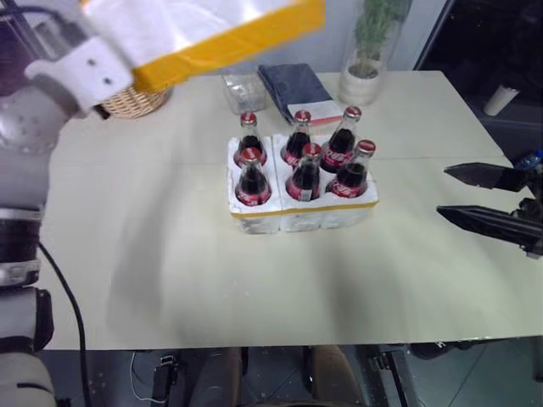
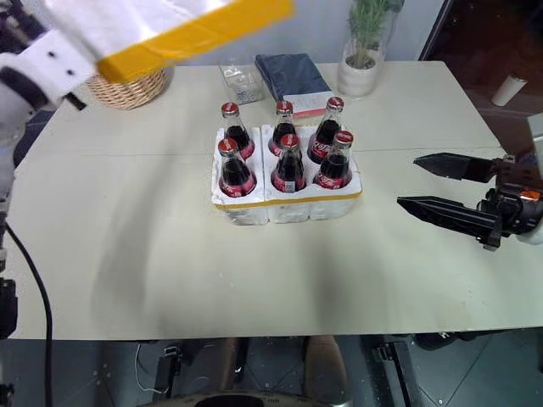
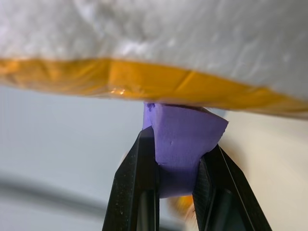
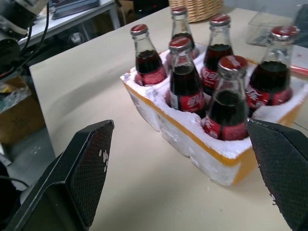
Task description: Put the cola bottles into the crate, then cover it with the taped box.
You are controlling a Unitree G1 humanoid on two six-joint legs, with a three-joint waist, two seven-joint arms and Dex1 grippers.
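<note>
**Box aloft, bottles seated in the crate**

Pale tabletop point(image 1: 170, 280) carries the crate point(image 1: 301, 212) near its middle, a low white foam tray with a yellow band along its side. All six cola bottles point(image 1: 304, 174) stand upright in its wells, two rows of three, red caps up. Behind the crate lie a folded dark cloth point(image 1: 293, 85) and a clear container point(image 1: 243, 91); a wicker basket point(image 1: 131, 102) sits at the far left, partly hidden, and a potted plant point(image 1: 369, 59) in a glass stands at the far edge.

Up at the top left, the taped box point(image 1: 212, 34) hangs in the air, tilted, its yellow band facing down, well apart from the crate and above the basket. The left gripper point(image 3: 175, 166) is clamped on a purple tab point(image 3: 180, 149) that sticks out just under the box's yellow edge; both black fingers point(image 3: 139, 183) press against the tab's sides.

The right gripper point(image 2: 433, 185) hovers off to the right of the crate, its two fingers spread wide with nothing between them, tips pointing toward the bottles but clear of them.
</note>
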